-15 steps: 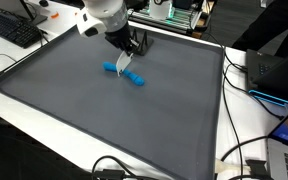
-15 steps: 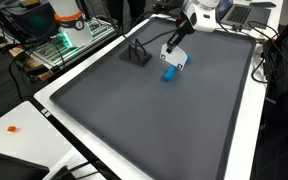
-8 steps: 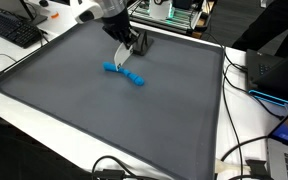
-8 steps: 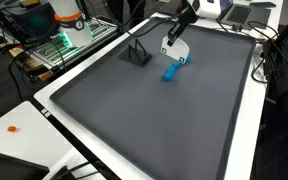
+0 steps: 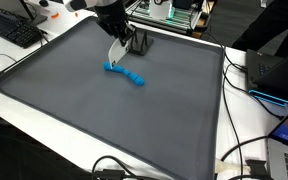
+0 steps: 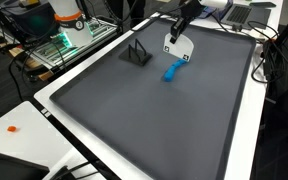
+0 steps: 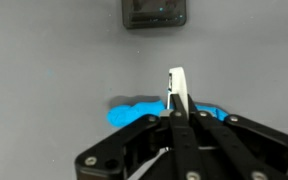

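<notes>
Gripping thin white piece w/ pincer fully shut, hovering above blue thing on surface; risking piece slipping out, grip being edge-only.

Adjacent-side high exteriors; wrist above end effector

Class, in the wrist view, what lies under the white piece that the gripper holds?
A blue object lies on the gray mat below the white piece. Its middle is hidden behind that piece and the gripper.
</notes>
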Controlling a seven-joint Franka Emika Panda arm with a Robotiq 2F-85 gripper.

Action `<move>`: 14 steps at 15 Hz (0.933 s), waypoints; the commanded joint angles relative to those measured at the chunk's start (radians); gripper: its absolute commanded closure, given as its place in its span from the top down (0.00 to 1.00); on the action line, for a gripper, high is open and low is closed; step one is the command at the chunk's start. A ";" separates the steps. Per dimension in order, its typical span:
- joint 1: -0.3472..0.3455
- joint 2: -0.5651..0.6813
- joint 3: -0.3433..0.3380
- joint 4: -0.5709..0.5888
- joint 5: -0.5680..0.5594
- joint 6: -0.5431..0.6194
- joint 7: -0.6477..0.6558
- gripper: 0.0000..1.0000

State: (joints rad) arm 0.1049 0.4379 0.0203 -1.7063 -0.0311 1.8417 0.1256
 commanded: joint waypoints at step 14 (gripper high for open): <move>-0.010 0.073 -0.024 -0.005 -0.106 0.154 -0.057 0.01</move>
State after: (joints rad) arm 0.1007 0.4982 -0.0015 -1.7045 -0.1036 1.9656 0.0868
